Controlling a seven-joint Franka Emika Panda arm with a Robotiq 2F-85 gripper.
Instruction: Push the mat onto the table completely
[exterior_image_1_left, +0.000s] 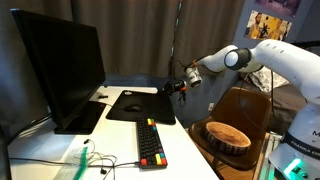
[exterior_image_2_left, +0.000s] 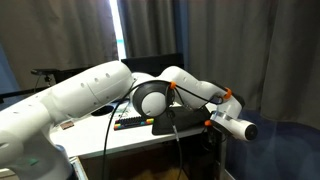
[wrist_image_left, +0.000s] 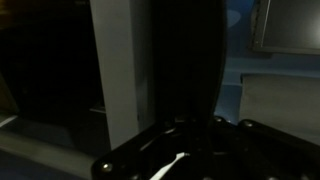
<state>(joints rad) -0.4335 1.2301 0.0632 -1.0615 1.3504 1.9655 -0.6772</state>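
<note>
The black mat (exterior_image_1_left: 140, 105) lies flat on the white table (exterior_image_1_left: 115, 140), between the monitor and the table's right edge. Its right side reaches that edge. My gripper (exterior_image_1_left: 175, 88) is at the mat's far right corner, low and just off the table's side, and is nearly shut, with the mat's edge in it. In the other exterior view the gripper (exterior_image_2_left: 207, 121) sits against the dark mat edge (exterior_image_2_left: 172, 125). The wrist view is dark: the mat (wrist_image_left: 180, 60) is a black sheet beside a pale strip of table (wrist_image_left: 118, 70), with my fingers (wrist_image_left: 190, 135) below.
A large black monitor (exterior_image_1_left: 60, 70) stands at the left of the table. A black keyboard with colourful keys (exterior_image_1_left: 151, 145) lies in front of the mat. A brown chair (exterior_image_1_left: 228, 135) stands right of the table, under my arm. Dark curtains hang behind.
</note>
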